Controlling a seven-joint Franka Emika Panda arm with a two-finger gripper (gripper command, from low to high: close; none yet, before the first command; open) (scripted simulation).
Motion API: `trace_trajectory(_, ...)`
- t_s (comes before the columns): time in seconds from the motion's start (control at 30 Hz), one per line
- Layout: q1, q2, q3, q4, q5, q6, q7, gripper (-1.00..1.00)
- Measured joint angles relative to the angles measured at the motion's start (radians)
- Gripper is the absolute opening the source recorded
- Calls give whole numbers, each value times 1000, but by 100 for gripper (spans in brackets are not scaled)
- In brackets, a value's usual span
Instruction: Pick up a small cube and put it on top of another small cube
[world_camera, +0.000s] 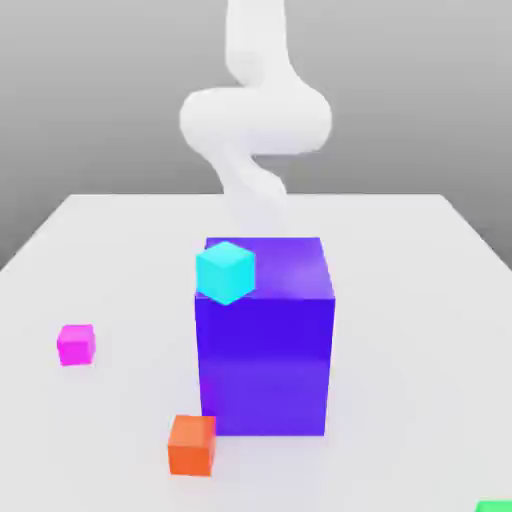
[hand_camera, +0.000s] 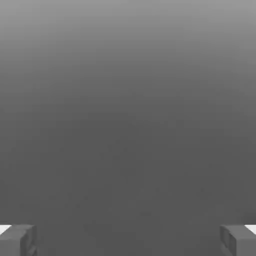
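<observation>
White tabletop (world_camera: 400, 300) under a plain grey backdrop, seen from the exterior view. At the centre of the table, a big purple-blue block (world_camera: 265, 360), tall and square-sided. Perched at the block's top edge, toward its 10 o'clock corner, a small cyan cube (world_camera: 225, 271), turned corner-on and overhanging the block's front face slightly.

Out at 9 o'clock from the block, well apart from it, the small bright magenta-pink cube (world_camera: 76, 344), resting flat on the table with nothing touching it. At 7 o'clock from the block, just beside its lower front corner, a small orange cube (world_camera: 192, 445), also flat on the table. Far off at 5 o'clock, cut by the frame's corner, a sliver of something green (world_camera: 494, 507); shape not readable.

Behind the block at 12 o'clock, the white robot arm (world_camera: 255, 115), rising out of frame with a thick rounded bend, its lower part blurred against the table's far edge.

In the hand view, the gripper (hand_camera: 128, 240) spread to its widest, with one grey fingertip (hand_camera: 17, 240) at each lower corner of the picture and a wide gap between. Nothing held, nothing between the fingertips. Beyond them, an even grey field shading from lighter to darker.
</observation>
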Motion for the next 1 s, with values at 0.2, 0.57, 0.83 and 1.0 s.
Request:
trace_trajectory(0.2,-80,203,-167,-141,-100,143,-201,0)
trace_trajectory(0.57,-204,562,-514,-390,-118,402,-666,0)
trace_trajectory(0.83,-419,877,-369,-465,376,600,-1223,0)
trace_trajectory(1.0,-642,1010,-107,-428,556,701,-1366,-100)
